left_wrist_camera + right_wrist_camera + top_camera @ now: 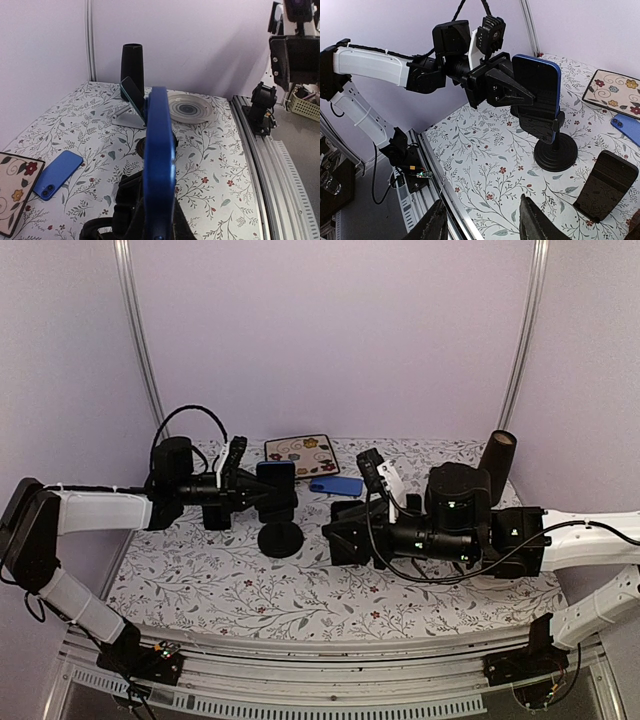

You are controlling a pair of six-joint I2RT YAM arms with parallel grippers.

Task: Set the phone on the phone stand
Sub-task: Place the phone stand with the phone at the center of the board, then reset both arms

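Note:
A blue phone stands upright with my left gripper shut on its edges. Its lower part rests in the cradle of the black phone stand, which has a round base. From above, the phone hangs over that base. In the left wrist view the phone shows edge-on and hides the fingers. My right gripper hovers open over the cloth to the right of the stand, with nothing between its fingers; from above it sits close beside the base.
A second blue phone lies flat next to a floral pad at the back. A black wedge-shaped holder stands near my right gripper. A silver stand with a teal phone, a plate and a black cylinder are on the right side.

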